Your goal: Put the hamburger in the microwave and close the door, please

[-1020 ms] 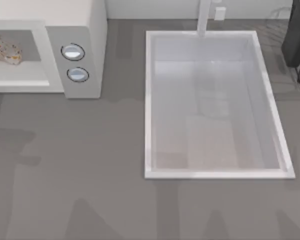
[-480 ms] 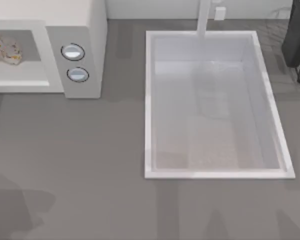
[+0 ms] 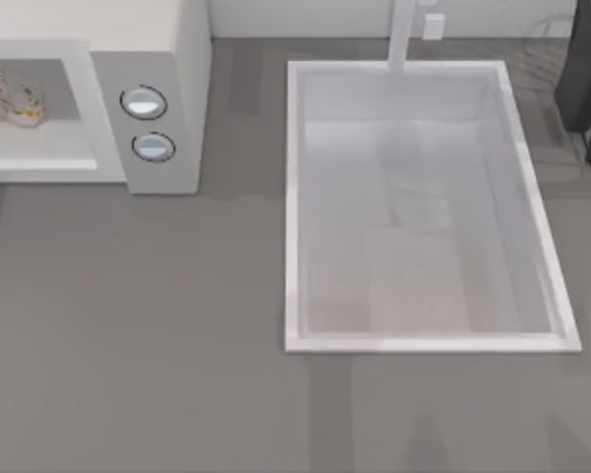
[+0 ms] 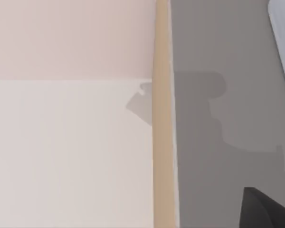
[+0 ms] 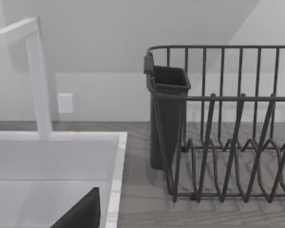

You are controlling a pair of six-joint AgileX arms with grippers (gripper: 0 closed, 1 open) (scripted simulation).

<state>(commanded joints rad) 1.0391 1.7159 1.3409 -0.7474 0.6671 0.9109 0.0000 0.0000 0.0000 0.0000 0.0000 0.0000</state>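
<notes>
Hamburger sits inside the microwave cavity.

The microwave at the table's far left is cut off by the top view's left and top edges, so part of its cavity is out of sight. The dish rack at the far right is clipped by the right edge there, and in the right wrist view its wires also run off the frame. A dark shape in the left wrist view's corner is too cropped to identify.
</notes>
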